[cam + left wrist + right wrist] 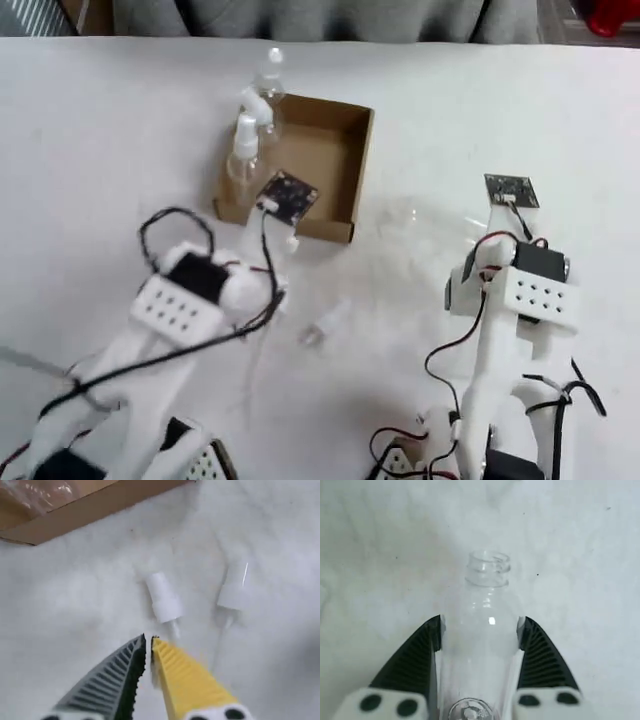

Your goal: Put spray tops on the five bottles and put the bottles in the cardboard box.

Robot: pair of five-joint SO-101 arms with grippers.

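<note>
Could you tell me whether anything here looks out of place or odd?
Two spray tops lie loose on the table, off any bottle, while the bottle in the right gripper has a bare neck. Nothing looks spilled or damaged.

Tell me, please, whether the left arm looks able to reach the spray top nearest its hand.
Probably yes: the spray top lies on bare table just ahead of the left hand, nothing between them. The shut hand must open first.

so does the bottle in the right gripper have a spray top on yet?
No, the bottle held in the right gripper has a bare, open threaded neck with nothing screwed onto it.
</note>
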